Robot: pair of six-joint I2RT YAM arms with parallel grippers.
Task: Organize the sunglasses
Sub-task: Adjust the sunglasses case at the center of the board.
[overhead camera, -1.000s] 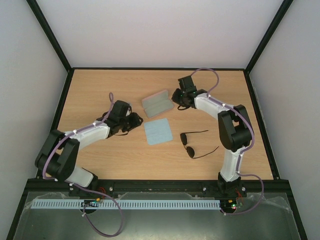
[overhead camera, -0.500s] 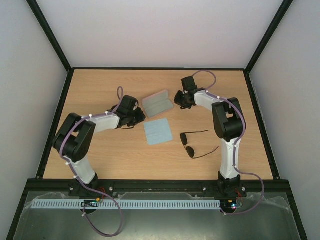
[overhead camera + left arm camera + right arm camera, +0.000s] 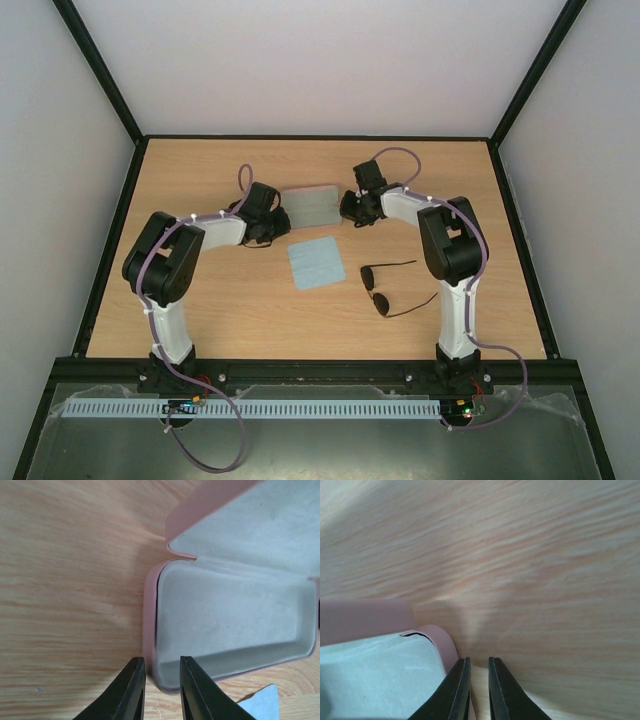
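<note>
Nearest me, on my overhead view, one pair of sunglasses (image 3: 381, 302) lies flat on the table (image 3: 200, 300), right of centre. Its temples are unfolded and point right, toward the right arm's upright links, which stand just beside their tips. One light blue cloth (image 3: 316, 264) sits just left of the pair, not touching it. Beyond that lies one pink case (image 3: 310, 204), lid open, with an arm at each end. Only the overhead view gives me the sunglasses. The left wrist camera gives me the case's grey lining and a corner of the cloth. There the left gripper (image 3: 162, 662) stands partly open over the wall at a corner of the case, one finger outside, one inside. On the right wrist view the right gripper (image 3: 479, 662) is drawn to a thin slit, the pink rim running beside and under its left finger. Bare wood runs wide on the near left and behind the case to the far edge.
</note>
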